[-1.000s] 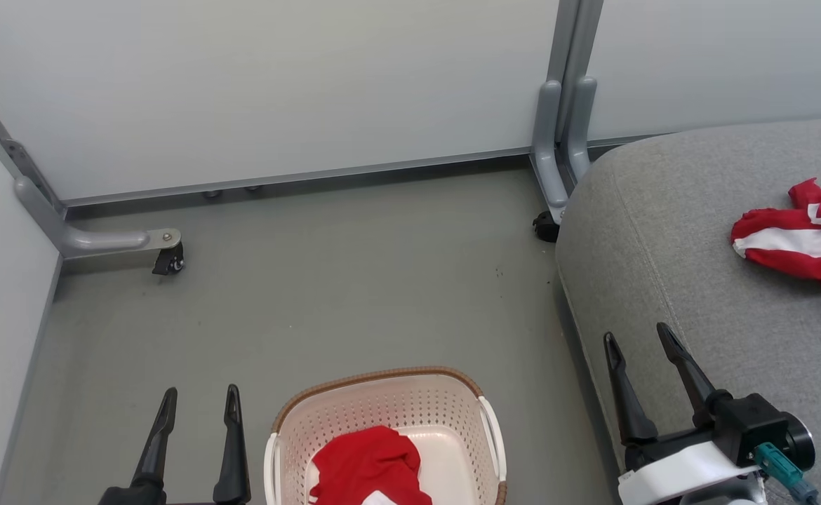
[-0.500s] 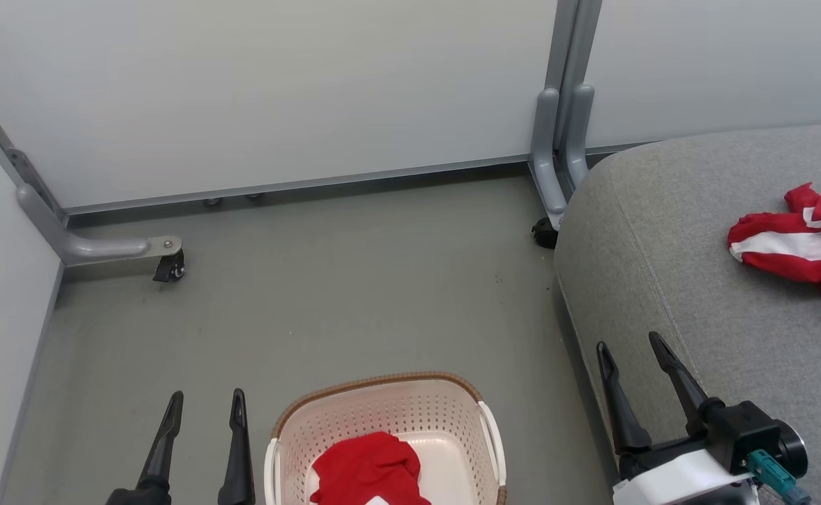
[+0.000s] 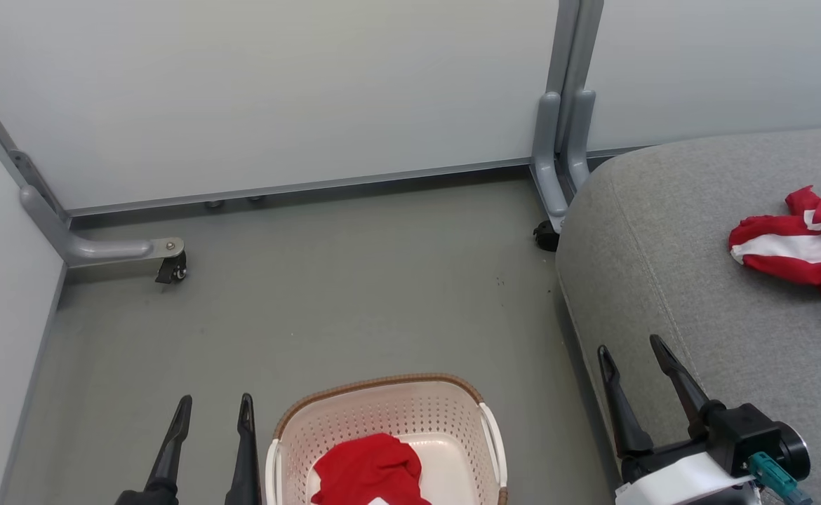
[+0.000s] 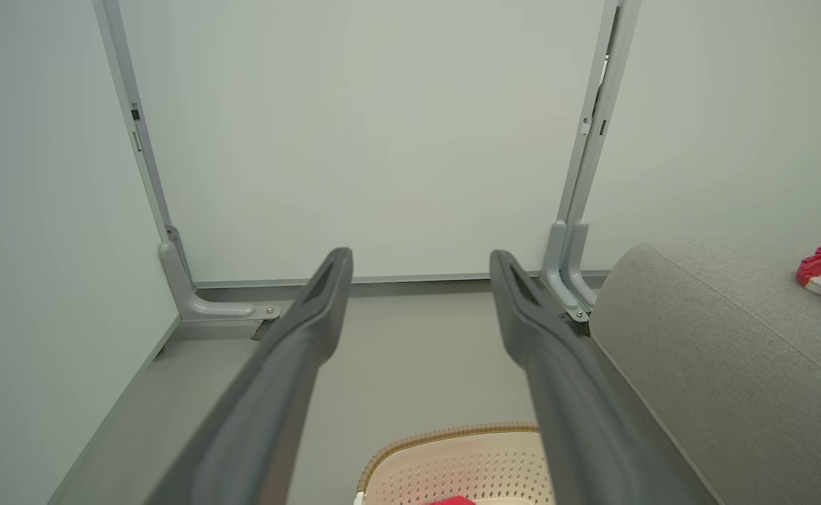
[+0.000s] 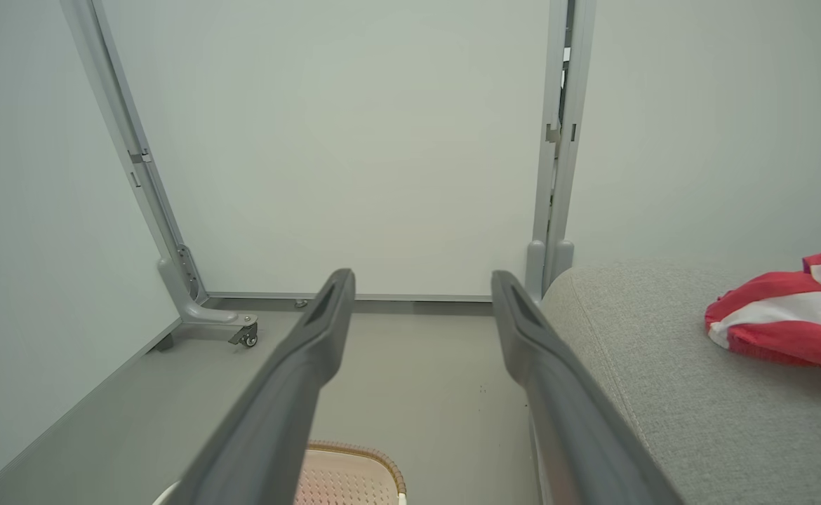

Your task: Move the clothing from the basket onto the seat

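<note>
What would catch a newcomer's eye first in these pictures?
The bright red stands out: one red-and-white garment lies on the grey seat at the right. Another red garment sits bunched in the cream basket on the floor at bottom centre. The left gripper and right gripper flank the basket, both open and empty.

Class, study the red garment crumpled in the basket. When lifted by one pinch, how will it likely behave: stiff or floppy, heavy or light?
Probably floppy: the red garment lies bunched in soft folds in the basket, so it should drape and dangle from one pinch. Likely light for its bulk, as the cloth looks thin.
</note>
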